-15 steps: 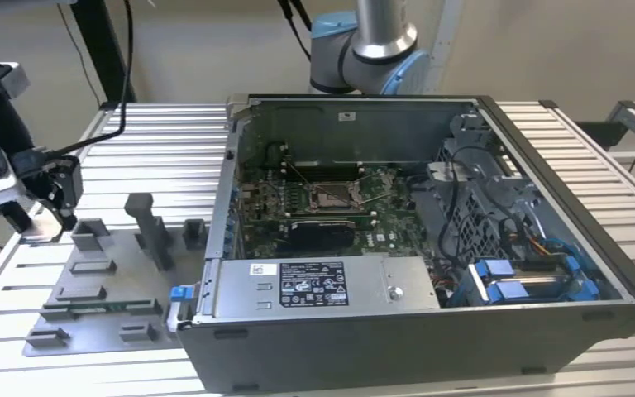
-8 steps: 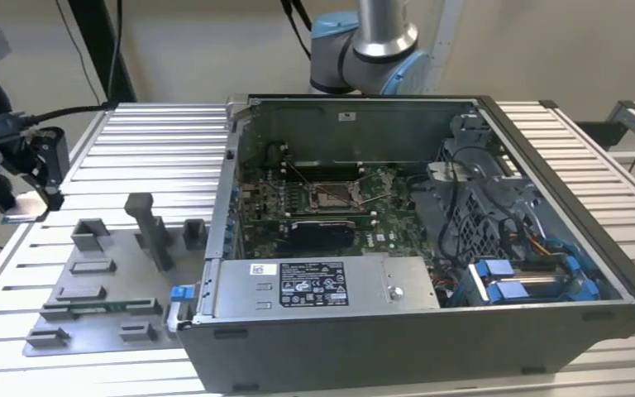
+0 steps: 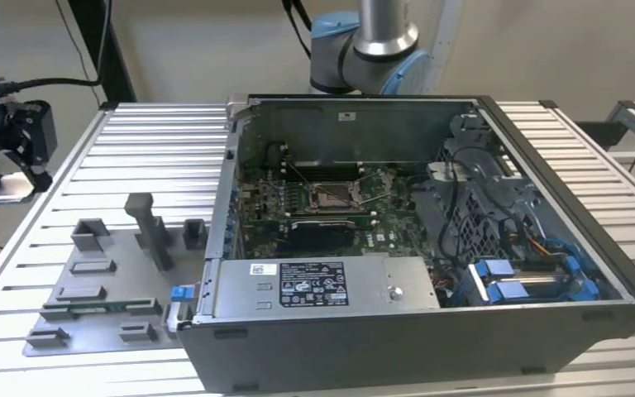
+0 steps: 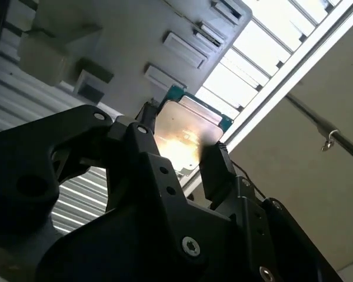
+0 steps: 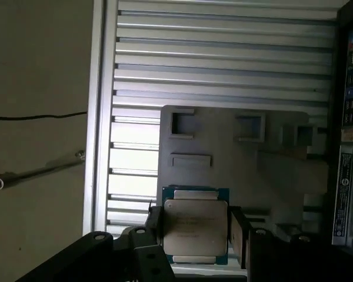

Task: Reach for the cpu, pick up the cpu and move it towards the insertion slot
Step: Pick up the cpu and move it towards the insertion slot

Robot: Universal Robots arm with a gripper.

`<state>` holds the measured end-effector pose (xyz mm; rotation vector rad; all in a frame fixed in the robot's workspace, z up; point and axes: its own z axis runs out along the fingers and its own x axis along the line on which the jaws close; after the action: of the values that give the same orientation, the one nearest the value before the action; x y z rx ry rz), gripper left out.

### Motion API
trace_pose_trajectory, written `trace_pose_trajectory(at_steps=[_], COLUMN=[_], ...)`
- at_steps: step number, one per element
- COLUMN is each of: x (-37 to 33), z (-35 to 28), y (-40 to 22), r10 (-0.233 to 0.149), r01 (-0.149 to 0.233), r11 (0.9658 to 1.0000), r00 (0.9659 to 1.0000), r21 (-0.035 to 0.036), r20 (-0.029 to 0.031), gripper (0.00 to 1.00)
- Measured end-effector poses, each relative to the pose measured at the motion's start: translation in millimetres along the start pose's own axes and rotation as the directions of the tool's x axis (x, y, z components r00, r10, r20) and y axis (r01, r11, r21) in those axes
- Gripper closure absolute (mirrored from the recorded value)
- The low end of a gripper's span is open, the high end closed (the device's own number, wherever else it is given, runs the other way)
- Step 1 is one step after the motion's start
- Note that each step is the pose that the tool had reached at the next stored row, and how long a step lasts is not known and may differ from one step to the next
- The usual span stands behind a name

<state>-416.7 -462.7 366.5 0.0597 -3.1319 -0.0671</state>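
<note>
silvery cpu [image 5: 195,230], clamped in black end effector [image 5: 196,226], grey fixture plate [image 5: 235,164] behind

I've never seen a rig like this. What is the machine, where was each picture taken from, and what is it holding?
This is one robot arm with a two-fingered gripper. The exterior view is taken from off the arm. It shows a slatted metal table carrying an open computer case and a grey fixture plate. Both wrist views come from cameras riding on the arm, looking along the gripper. Its fingers are closed on the cpu, a small silvery square chip, with the plate behind it. The insertion slot sits inside the case.
</note>
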Motion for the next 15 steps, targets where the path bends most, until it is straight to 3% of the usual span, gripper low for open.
trace_pose_trajectory(at_steps=[15], x=[0.6], z=[-67.8], y=[3.1], r10=[0.0], r01=[0.0], r11=[1.0], r00=[1.0], r21=[0.0003], r20=[0.0004], gripper=[1.0])
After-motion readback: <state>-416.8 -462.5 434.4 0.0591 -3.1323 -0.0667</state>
